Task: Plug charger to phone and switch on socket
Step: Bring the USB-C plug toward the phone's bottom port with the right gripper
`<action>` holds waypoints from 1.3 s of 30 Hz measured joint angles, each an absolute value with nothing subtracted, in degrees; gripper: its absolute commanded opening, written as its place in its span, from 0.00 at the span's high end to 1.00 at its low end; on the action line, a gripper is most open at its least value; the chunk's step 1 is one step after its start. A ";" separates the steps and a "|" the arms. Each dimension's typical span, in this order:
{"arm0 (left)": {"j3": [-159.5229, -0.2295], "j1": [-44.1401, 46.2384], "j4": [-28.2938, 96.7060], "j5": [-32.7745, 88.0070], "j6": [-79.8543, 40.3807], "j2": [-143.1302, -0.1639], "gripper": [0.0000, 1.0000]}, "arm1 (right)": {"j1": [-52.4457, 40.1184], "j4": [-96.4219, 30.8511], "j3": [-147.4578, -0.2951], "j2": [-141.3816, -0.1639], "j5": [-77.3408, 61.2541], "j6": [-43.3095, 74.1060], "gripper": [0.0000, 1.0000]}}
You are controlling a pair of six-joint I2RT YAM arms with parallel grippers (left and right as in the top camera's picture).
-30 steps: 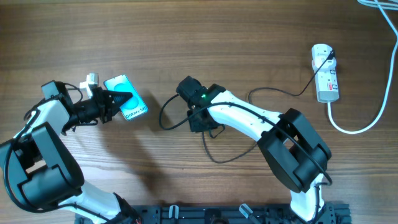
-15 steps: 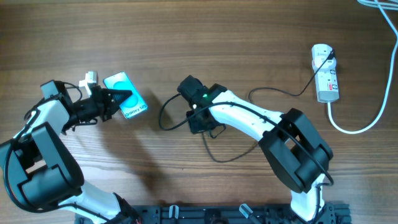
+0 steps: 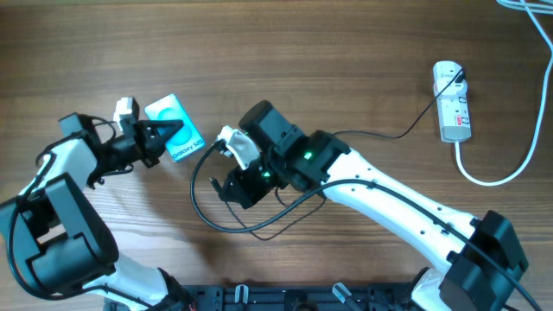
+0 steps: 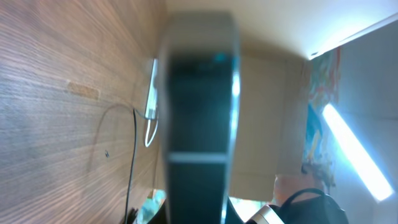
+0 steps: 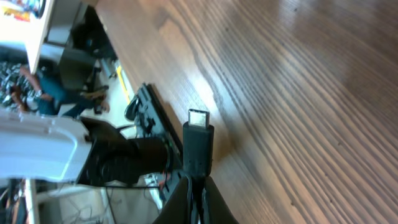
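Observation:
My left gripper is shut on the phone, holding its cyan screen tilted above the table at the left. In the left wrist view the phone is a blurred dark slab edge-on between my fingers. My right gripper is shut on the charger's black connector, with its metal tip pointing away from the fingers. It hovers a short way right of the phone. The black cable loops under the right arm and runs to the black plug in the white socket at the far right.
The socket's thick white cord curves along the right edge of the wooden table. A black rail runs along the front edge. A small white block sits on the left wrist beside the phone.
My right arm has swung left and toward the front with the connector in its jaws, dragging the cable loop left. The left gripper has shifted the phone slightly up.

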State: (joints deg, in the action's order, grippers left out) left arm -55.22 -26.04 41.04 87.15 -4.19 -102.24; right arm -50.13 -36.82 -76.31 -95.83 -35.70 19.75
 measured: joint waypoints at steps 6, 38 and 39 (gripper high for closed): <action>-55.00 -18.28 32.60 87.55 -5.26 -102.17 0.96 | -51.42 -42.72 -79.20 -96.16 -27.66 25.32 0.96; -54.81 -11.29 21.34 78.76 -15.84 -102.08 0.96 | -51.55 -47.24 -87.46 -104.05 -16.25 25.96 0.96; -54.81 -11.29 21.19 79.13 -15.84 -102.08 0.96 | -51.13 -47.22 -87.46 -104.05 -16.27 25.96 0.96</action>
State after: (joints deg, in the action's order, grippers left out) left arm -54.81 -11.29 21.19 79.13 -15.84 -102.08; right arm -51.13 -47.22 -87.46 -104.05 -16.27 25.96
